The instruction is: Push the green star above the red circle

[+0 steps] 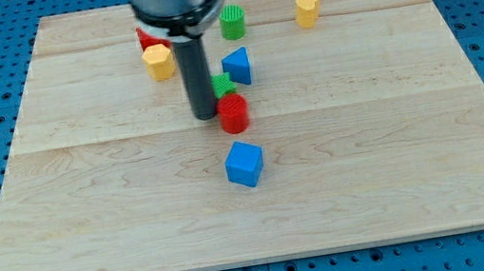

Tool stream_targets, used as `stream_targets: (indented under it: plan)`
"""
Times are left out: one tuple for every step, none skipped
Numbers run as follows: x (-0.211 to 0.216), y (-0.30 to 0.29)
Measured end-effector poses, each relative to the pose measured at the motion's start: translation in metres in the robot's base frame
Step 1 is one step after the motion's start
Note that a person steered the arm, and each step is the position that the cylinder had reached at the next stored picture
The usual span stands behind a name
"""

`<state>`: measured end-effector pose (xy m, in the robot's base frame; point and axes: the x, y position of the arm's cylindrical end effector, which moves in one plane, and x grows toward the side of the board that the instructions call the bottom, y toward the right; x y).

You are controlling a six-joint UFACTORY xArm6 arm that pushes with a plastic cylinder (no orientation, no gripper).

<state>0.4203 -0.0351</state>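
The green star (224, 84) lies near the board's middle, its left edge hidden behind the rod, touching the top edge of the red circle (233, 114). My tip (205, 115) rests on the board just left of the red circle and below-left of the green star, close to both.
A blue triangle-like block (237, 66) sits just right of the star. A blue cube (244, 164) lies below the red circle. A yellow hexagon (158, 61) and a red block (149, 41) sit at upper left, a green cylinder (232, 23) and a yellow heart (307, 9) at the top.
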Motion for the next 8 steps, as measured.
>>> stream_targets:
  plan:
    - [-0.013,-0.004]
    - [0.016,0.008]
    - [0.011,-0.035]
    - [-0.024,-0.067]
    - [-0.025,-0.034]
    - [-0.024,-0.012]
    - [-0.023,0.006]
    - [-0.013,0.006]
